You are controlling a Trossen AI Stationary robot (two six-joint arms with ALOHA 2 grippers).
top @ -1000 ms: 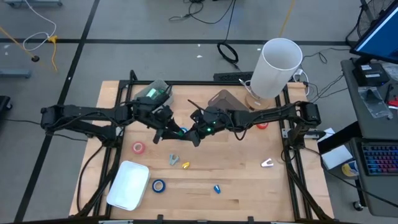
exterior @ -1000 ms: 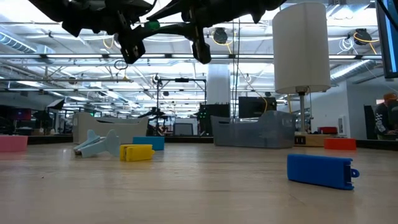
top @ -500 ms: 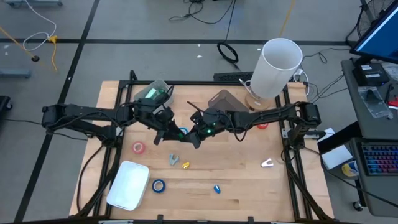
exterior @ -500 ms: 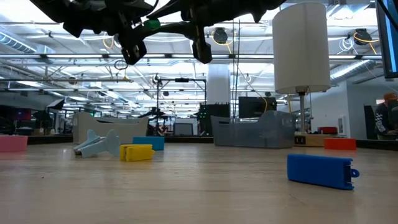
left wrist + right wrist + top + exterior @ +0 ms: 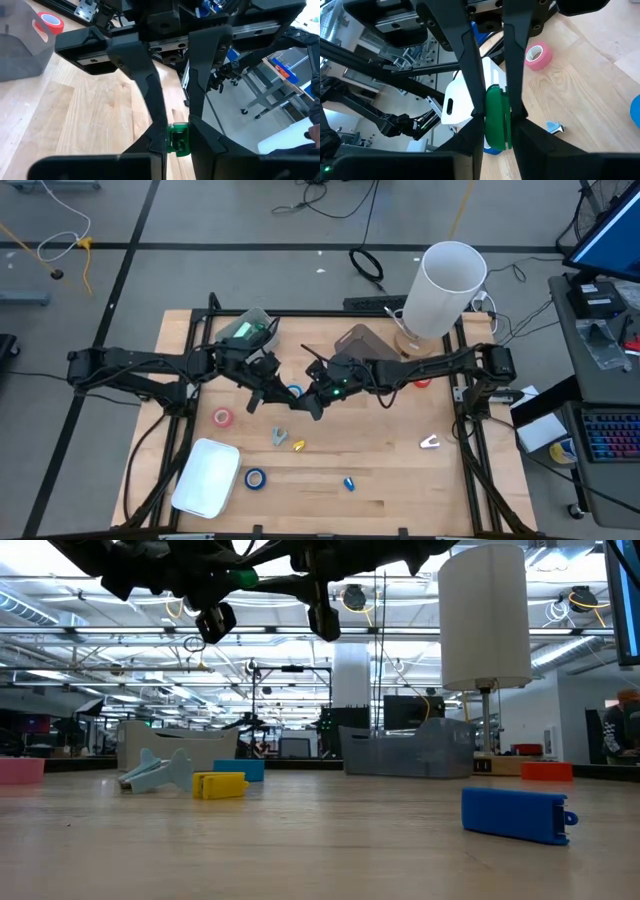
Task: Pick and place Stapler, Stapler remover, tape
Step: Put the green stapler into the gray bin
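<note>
Staplers number three. The blue stapler (image 5: 349,483) lies at the lower middle of the high view, nearest the bench's (image 5: 400,480) front edge. The yellow stapler (image 5: 298,445) lies a little farther in, just beside the grey-blue staple remover (image 5: 281,437). A second, white staple remover (image 5: 430,442) sits well apart at the lower right.

The white bin (image 5: 206,477) stands at the lower left, with a blue tape roll (image 5: 256,478) just beside it. The pink tape roll (image 5: 222,417) is above that.

At mid-frame both arms meet above the bench over a second blue tape roll (image 5: 293,391). A second ago the left gripper (image 5: 177,145) stood spread wide; now its fingers are clenched on the green stapler. The right gripper (image 5: 497,120) has its fingers pressed to the same stapler from the other side, so the stapler hangs in the air gripped by both. Nothing lying on the bench has moved since then.

Farther back the red tape roll (image 5: 421,380) lies at the right, which makes four rolls in all. The clear bin (image 5: 250,327) and the grey bin (image 5: 358,340) sit along the far edge. The white cylinder (image 5: 447,285) rises at the upper right.
</note>
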